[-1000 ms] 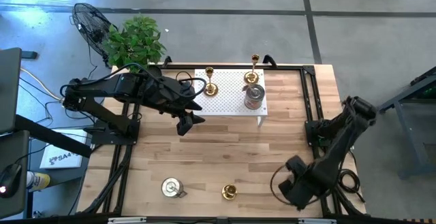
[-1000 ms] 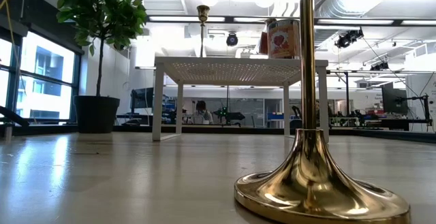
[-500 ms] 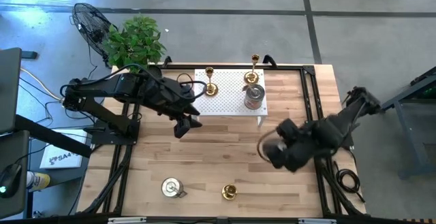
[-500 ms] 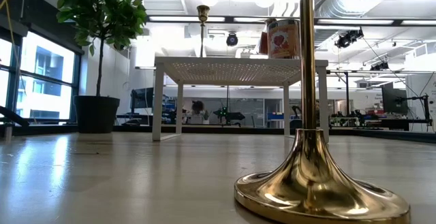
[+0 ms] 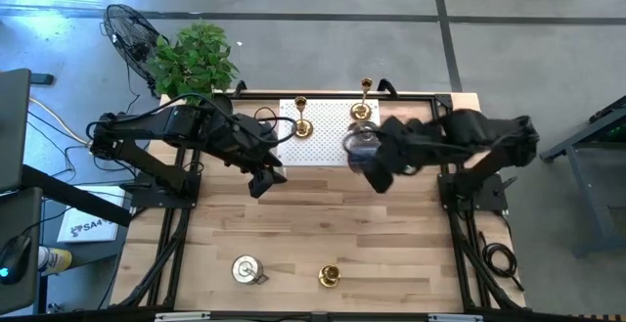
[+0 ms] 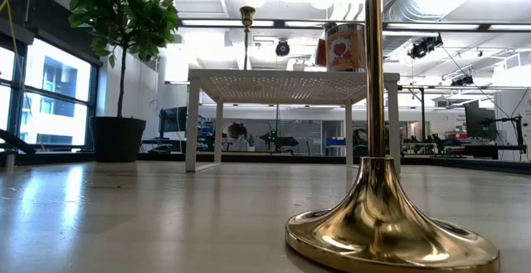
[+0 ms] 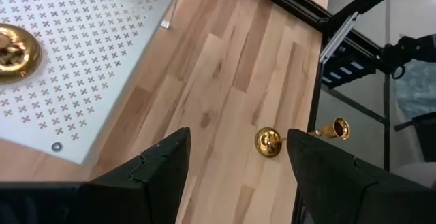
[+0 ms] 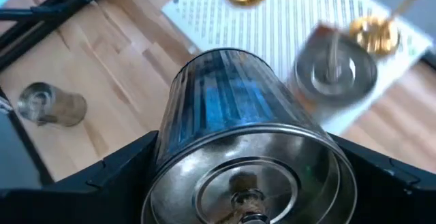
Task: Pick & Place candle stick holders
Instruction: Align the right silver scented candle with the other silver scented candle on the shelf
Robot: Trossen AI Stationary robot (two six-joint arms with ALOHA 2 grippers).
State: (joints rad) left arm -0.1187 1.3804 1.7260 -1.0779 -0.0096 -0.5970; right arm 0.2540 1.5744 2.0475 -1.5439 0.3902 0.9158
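The wooden table (image 5: 323, 224) carries a small white perforated stand (image 5: 318, 146) at its far side, and the work seems to be gathering the candle stick holders onto it. On the stand already are two gold brass sticks, one near its left part (image 5: 301, 123) and one at its far right corner (image 5: 365, 107), plus a squat silver cylinder (image 8: 335, 73) that shows in the right wrist view, so about half the set looks placed. The right gripper (image 5: 375, 162) hovers over the stand's right end, its fingers spread wide around another ribbed silver cylinder (image 8: 245, 149), which sits clamped between them, base end toward the camera; I judge this one to be on its way down to the stand, not yet set. The left gripper (image 5: 262, 180) waits just off the stand's front left corner above bare wood, fingers parted and holding nothing, as its wrist view shows. Still left on the near side of the table are a silver cylinder (image 5: 245, 269) and, beside it to the right, a gold brass stick (image 5: 330, 277); these two stand well apart from the stand and remain to be fetched.
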